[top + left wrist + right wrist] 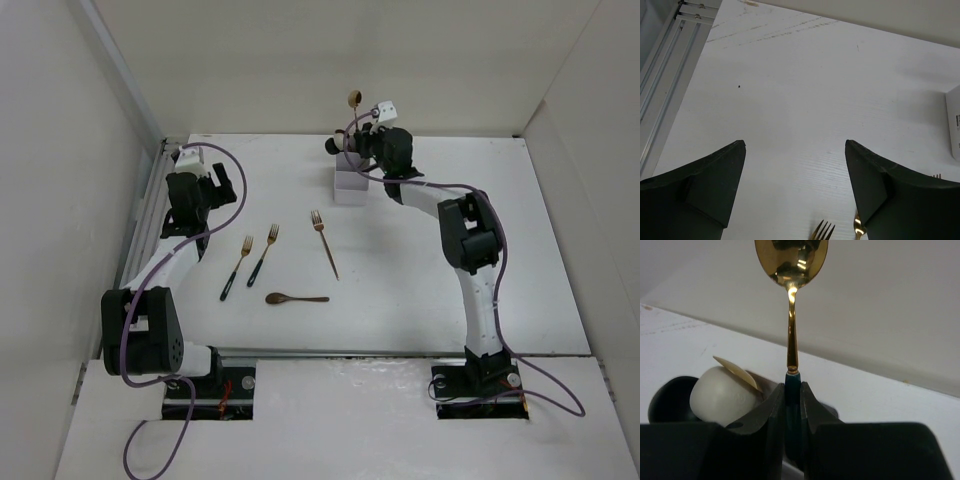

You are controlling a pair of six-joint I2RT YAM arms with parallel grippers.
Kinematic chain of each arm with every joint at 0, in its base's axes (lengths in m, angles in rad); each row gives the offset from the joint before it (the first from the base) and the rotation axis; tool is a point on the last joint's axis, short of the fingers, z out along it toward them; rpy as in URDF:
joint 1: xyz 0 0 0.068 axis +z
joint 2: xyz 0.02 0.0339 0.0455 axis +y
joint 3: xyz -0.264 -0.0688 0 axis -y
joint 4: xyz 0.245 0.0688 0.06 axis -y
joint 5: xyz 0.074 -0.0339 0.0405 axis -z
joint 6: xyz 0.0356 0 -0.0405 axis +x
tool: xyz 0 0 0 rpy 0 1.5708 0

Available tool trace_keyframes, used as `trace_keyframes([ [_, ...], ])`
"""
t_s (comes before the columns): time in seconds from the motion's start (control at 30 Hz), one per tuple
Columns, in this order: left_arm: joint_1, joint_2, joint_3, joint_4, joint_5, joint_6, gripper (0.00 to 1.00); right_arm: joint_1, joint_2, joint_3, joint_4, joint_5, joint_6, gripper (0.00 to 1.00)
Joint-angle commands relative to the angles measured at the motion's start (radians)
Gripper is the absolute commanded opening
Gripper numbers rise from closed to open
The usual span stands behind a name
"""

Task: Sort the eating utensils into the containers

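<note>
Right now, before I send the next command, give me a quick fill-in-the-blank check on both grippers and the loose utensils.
1. The right gripper grips the gold-headed spoon by its dark ____.
2. The left gripper hangs over the table with its jaws ____.
3. Counting the copper fork, ____ utensils lie loose on the table.

Missing words: handle; open; four.
</note>
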Motion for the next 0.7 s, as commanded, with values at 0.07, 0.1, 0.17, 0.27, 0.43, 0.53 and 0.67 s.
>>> trace_keyframes([
  [0.07,0.005,-0.001,0.029,0.068,0.008,-0.001,0.78,-0.002,-0.001,0.005,0.084,0.047,0.042,0.00],
  [0.1,0.005,-0.001,0.029,0.077,0.008,-0.001,0.78,-0.002,-0.001,-0.010,0.084,0.057,0.042,0.00],
  [0.17,0.005,-0.001,0.029,0.077,0.008,-0.001,0.79,-0.002,-0.010,-0.027,0.084,0.048,0.042,0.09],
  [0.27,0.005,-0.010,0.020,0.077,0.008,-0.001,0.79,-0.002,-0.028,-0.040,0.084,0.005,0.042,0.18],
  [0.43,0.005,-0.030,-0.001,0.086,0.019,-0.001,0.79,0.007,-0.062,-0.058,0.084,-0.044,0.042,0.38],
  [0.53,0.005,-0.051,-0.012,0.086,0.029,-0.001,0.79,0.017,-0.085,-0.078,0.084,-0.044,0.042,0.42],
  [0.67,0.005,-0.094,-0.033,0.086,0.039,-0.010,0.79,0.017,-0.145,-0.119,0.084,-0.013,0.042,0.43],
])
